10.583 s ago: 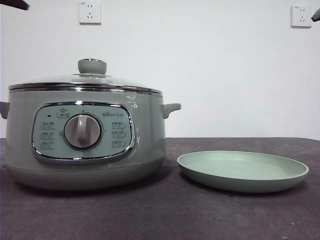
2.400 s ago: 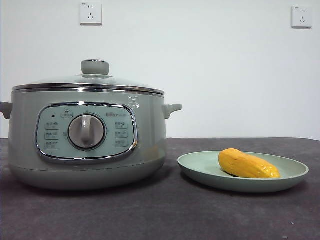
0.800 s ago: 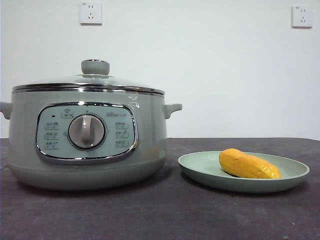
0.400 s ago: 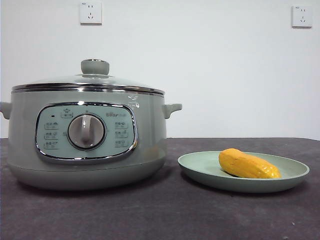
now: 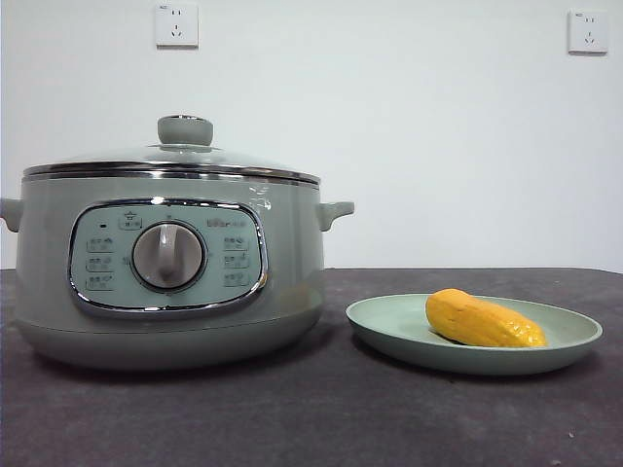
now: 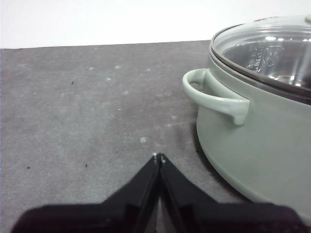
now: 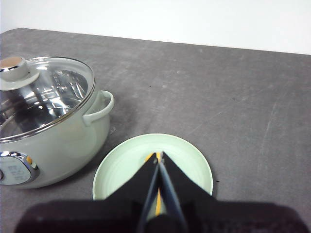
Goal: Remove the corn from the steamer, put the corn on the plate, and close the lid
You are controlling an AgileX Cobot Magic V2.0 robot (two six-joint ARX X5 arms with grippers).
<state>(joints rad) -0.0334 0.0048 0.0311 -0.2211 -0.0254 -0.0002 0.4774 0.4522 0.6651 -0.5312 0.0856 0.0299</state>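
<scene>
The corn (image 5: 482,320) lies on the pale-green plate (image 5: 389,326) at the right of the front view. The sage-green steamer (image 5: 165,263) stands at the left, with the glass lid (image 5: 170,156) sitting closed on it. My left gripper (image 6: 158,157) is shut and empty, above the table beside the steamer's side handle (image 6: 214,99). My right gripper (image 7: 158,156) is shut and empty, high above the plate (image 7: 126,165); its jaws hide most of the corn, of which only a thin yellow sliver (image 7: 158,201) shows. The steamer (image 7: 58,141) and lid (image 7: 43,94) also show there.
The dark grey table (image 5: 321,418) carries only the steamer and plate. Two wall sockets (image 5: 176,24) sit on the white wall behind. Neither arm shows in the front view.
Since the oldest frame, the corn has appeared on the plate and the black arm tips at the top corners have gone. Over the last second nothing has moved.
</scene>
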